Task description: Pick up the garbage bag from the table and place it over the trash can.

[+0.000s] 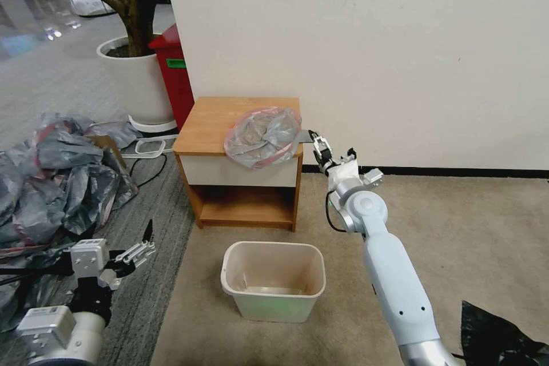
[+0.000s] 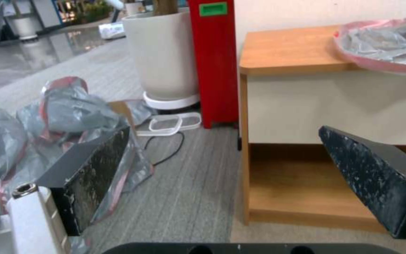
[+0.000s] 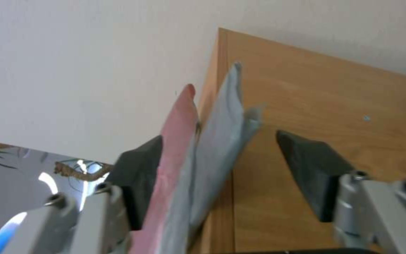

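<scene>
Fingers spread, bag edge between them at the nightstand corner.
Right gripper point(image 1: 316, 144) is at the table's point(image 1: 211, 120) right edge, pads apart, a pink-rimmed flap of the garbage bag point(image 1: 264, 136) between them, unpinched; the bag's bulk lies leftward on the top, drooping over the front. The right wrist view shows that gap; the head view shows the trash can point(image 1: 273, 280) on the floor below. Left gripper point(image 1: 137, 251) hangs low, open, well apart.
</scene>
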Controlling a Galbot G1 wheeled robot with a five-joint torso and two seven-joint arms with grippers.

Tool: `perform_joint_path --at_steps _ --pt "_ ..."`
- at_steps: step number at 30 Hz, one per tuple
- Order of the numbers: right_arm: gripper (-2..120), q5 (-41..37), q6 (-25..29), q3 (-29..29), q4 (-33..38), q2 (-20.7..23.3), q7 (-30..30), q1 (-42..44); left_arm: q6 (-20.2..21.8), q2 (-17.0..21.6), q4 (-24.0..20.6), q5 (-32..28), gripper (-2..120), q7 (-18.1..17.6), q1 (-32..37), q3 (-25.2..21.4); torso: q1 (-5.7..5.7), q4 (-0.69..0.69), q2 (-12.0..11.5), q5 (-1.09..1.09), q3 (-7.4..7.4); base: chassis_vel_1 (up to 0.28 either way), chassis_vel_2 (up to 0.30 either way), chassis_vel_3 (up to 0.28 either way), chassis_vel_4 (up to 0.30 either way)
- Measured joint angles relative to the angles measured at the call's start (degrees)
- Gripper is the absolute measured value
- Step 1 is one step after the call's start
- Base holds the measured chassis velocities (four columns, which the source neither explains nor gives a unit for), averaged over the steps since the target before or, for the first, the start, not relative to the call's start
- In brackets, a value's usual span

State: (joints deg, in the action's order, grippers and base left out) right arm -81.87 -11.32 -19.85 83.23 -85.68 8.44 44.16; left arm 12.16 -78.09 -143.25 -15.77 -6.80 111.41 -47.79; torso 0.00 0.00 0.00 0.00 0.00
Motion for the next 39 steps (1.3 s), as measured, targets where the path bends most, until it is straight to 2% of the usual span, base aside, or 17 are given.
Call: perform_joint_path --at_steps 2,3,6,7,10,12,14,16,20,24,25,29,30,34,35,39 --pt "54 0.1 0.2 -0.1 -0.3 -0.1 0.0 -0.4 -0.1 0.0 0.0 0.0 100 0.0 0.0 0.0 0.0 0.0 0.0 0.0 0.0 0.0 0.0 0.0 0.0" --pt "54 0.1 0.2 -0.1 -0.3 -0.1 0.0 -0.4 -0.1 0.0 0.0 0.0 100 0.0 0.0 0.0 0.0 0.0 0.0 0.0 0.0 0.0 0.0 0.0 0.0" --pt "41 0.1 0.4 -0.4 -0.4 -0.2 0.0 -0.8 -0.1 0.1 0.0 0.0 100 0.0 0.0 -0.2 0.0 0.0 0.0 0.0 0.0 0.0 0.0 0.0 0.0" --pt "41 0.1 0.4 -0.4 -0.4 -0.2 0.0 -0.8 -0.1 0.1 0.0 0.0 100 0.0 0.0 -0.2 0.0 0.0 0.0 0.0 0.0 0.0 0.0 0.0 0.0" --pt "26 0.1 0.4 -0.5 -0.4 -0.2 0.0 -1.0 -0.1 0.1 0.0 0.0 100 0.0 0.0 -0.3 0.0 0.0 0.0 0.0 0.0 0.0 0.0 0.0 0.0" --pt "23 0.1 0.5 -0.5 -0.3 -0.2 0.0 -1.0 -0.1 0.2 0.0 -0.1 100 0.0 0.0 -0.3 0.0 0.0 0.0 0.0 0.0 0.0 0.0 0.0 0.0" --pt "14 0.1 0.5 -0.5 -0.2 -0.2 0.1 -1.0 -0.1 0.2 0.0 -0.1 100 0.0 -0.1 -0.3 0.0 0.0 0.0 0.0 0.0 0.0 0.0 0.0 0.0" --pt "0 0.1 0.6 -0.6 0.3 -0.4 0.3 -0.7 -0.1 0.2 0.0 -0.2 100 0.0 -0.1 -0.3 0.0 0.0 0.0 0.0 0.0 0.0 0.0 0.0 0.0" --pt "0 -0.3 0.6 -0.7 1.6 -0.3 1.3 -0.1 0.0 0.2 0.0 -0.2 100 0.0 -0.1 -0.2 0.0 0.0 0.0 0.0 0.0 0.0 0.0 0.0 0.0" --pt "0 -1.1 1.0 0.0 9.0 0.5 5.6 3.7 0.0 0.2 0.0 -0.2 100 0.0 0.0 -0.1 0.0 0.0 0.0 0.01 -0.01 0.0 0.0 0.0 0.0" --pt "0 -1.1 1.0 0.0 9.0 0.5 5.6 3.7 0.0 0.2 0.0 -0.2 100 0.0 0.0 -0.1 0.0 0.0 0.0 0.01 -0.01 0.0 0.0 0.0 0.0" --pt "0 0.0 1.9 2.3 17.9 2.2 8.1 9.7 -0.4 1.3 0.0 -0.4 100 0.0 1.4 -0.9 0.0 -0.01 0.0 0.01 -0.01 0.0 0.0 0.0 0.0" --pt "0 0.0 1.9 2.3 17.9 2.2 8.1 9.7 -0.4 1.3 0.0 -0.4 100 0.0 1.4 -0.9 0.0 -0.01 0.0 0.01 -0.01 0.0 0.0 0.0 0.0" --pt "0 0.0 2.8 5.2 26.7 2.8 11.7 16.4 -0.7 2.8 0.0 -1.9 100 0.0 1.7 -2.8 0.0 0.0 0.0 0.0 -0.01 0.0 0.0 0.0 0.0" --pt "0 0.0 2.8 5.2 26.7 2.8 11.7 16.4 -0.7 2.8 0.0 -1.9 100 0.0 1.7 -2.8 0.0 0.0 0.0 0.0 -0.01 0.0 0.0 0.0 0.0" --pt "0 2.2 3.8 9.9 34.8 3.7 14.7 22.9 -0.5 3.4 0.0 -2.4 100 0.0 1.4 -2.4 0.0 -0.01 0.0 0.0 -0.01 0.0 0.0 0.0 0.0"
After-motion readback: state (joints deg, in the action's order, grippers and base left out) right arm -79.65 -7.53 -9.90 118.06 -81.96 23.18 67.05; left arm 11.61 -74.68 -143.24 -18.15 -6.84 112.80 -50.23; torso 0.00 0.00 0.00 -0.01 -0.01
